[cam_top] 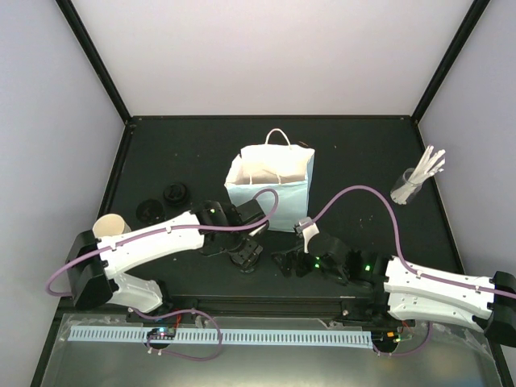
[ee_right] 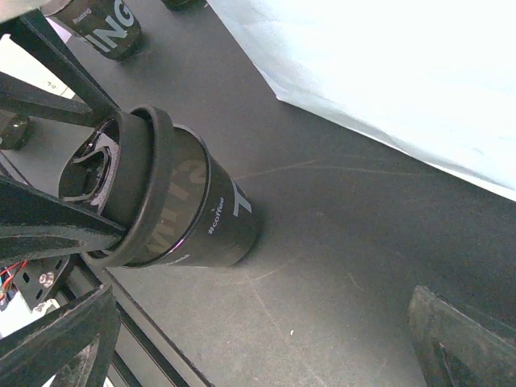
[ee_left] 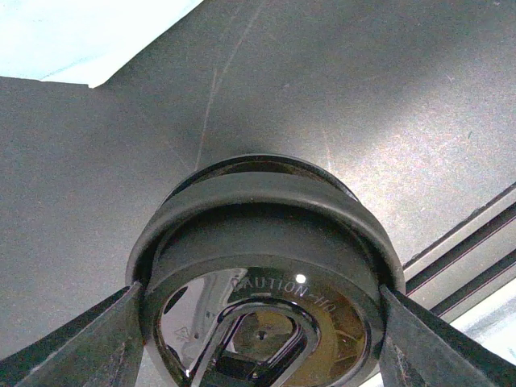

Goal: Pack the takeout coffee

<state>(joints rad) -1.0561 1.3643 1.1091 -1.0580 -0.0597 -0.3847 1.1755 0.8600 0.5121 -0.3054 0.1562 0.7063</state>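
Observation:
A black coffee cup [ee_right: 205,214] with grey lettering stands on the dark table in front of the bag. Its black round lid [ee_left: 266,266] is held just above it. My left gripper [cam_top: 246,256] comes down over the cup, and its fingers [ee_left: 89,343] press the lid's two sides, shut on it. My right gripper [cam_top: 289,263] hovers just right of the cup, low over the table, open with nothing between its fingers [ee_right: 60,343]. Two more black lidded cups [cam_top: 149,211] [cam_top: 176,193] stand at the left. A cream open cup [cam_top: 111,228] stands beside the left arm.
A light-blue paper bag [cam_top: 270,181] with white handles stands open at the table's middle, just behind both grippers. A clear glass of white sticks [cam_top: 415,184] stands at the far right. A metal rail [cam_top: 266,305] runs along the table's near edge.

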